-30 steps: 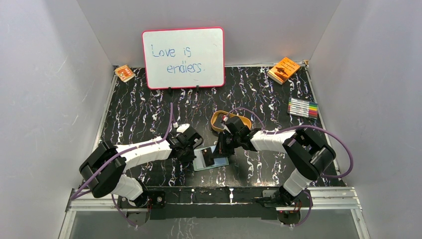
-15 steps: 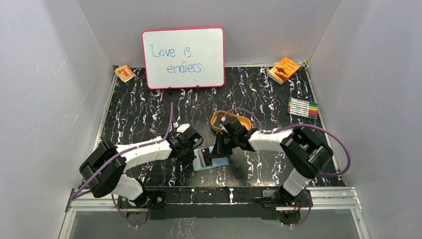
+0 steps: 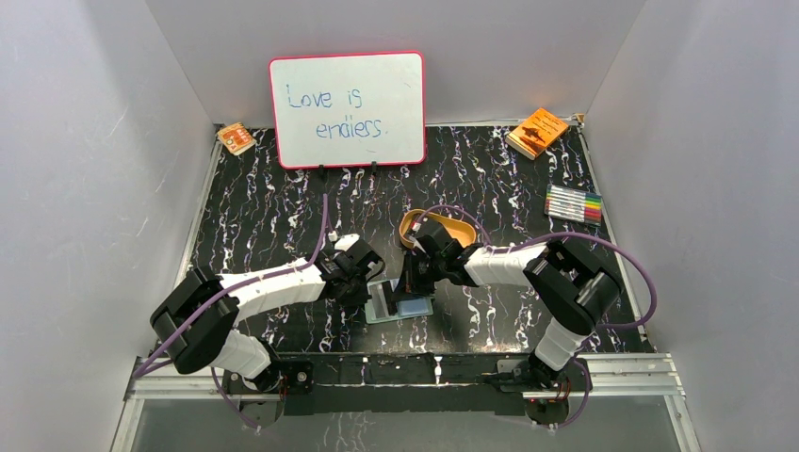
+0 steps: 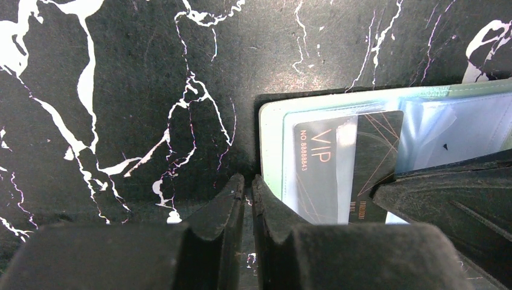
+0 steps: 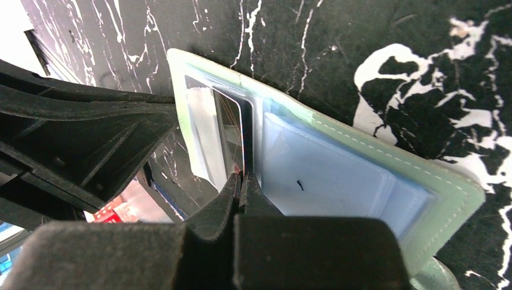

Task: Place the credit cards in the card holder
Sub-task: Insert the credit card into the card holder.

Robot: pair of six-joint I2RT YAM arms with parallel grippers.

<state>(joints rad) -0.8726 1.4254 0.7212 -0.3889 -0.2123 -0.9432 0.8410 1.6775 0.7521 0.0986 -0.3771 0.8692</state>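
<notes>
Black credit card (image 4: pixel 347 163) sits partway inside the open card holder (image 4: pixel 270 151).

whiteboard (image 3: pixel 347 109) "Love is endless.", cred. card (image 4: pixel 347 169) "VIP"

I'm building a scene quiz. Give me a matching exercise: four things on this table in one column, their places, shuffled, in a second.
1. pink-framed whiteboard
2. pack of coloured marker pens
3. black VIP credit card
4. tan-orange oval tray

A. partly in a clear sleeve of the open sage-green card holder
B. right edge of the black marbled table
C. standing at the back
D. mid-table, just behind the card holder

Pairs: 1-C, 2-B, 3-A, 4-D
</notes>
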